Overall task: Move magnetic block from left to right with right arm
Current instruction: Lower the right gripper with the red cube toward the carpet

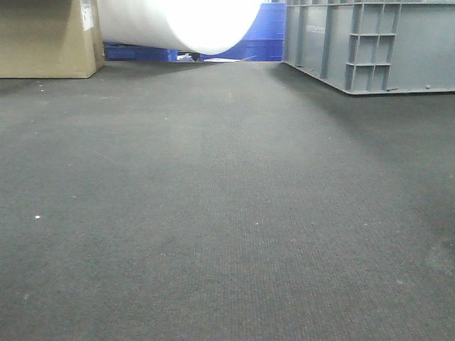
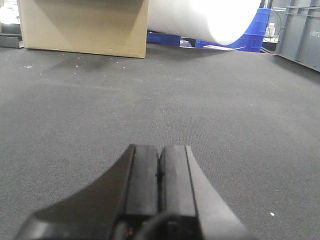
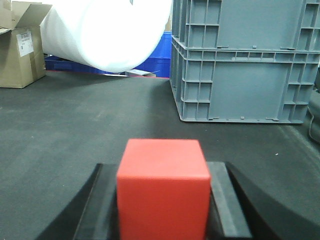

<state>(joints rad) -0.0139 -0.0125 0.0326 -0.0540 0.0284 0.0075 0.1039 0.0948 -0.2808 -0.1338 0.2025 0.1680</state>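
In the right wrist view the magnetic block [image 3: 163,187], a bright-red cube, sits between the two black fingers of my right gripper [image 3: 163,167], which is shut on it well above the dark mat. My left gripper [image 2: 160,148] shows in the left wrist view with its black pads pressed together and nothing between them, well above the mat. The front view shows neither gripper and no block.
A dark grey mat [image 1: 227,213] covers the work surface. Stacked grey plastic crates [image 3: 245,60] stand at the right, a cardboard box [image 2: 85,25] at the far left, a white foam roll [image 1: 192,21] and blue bins [image 1: 266,32] at the back.
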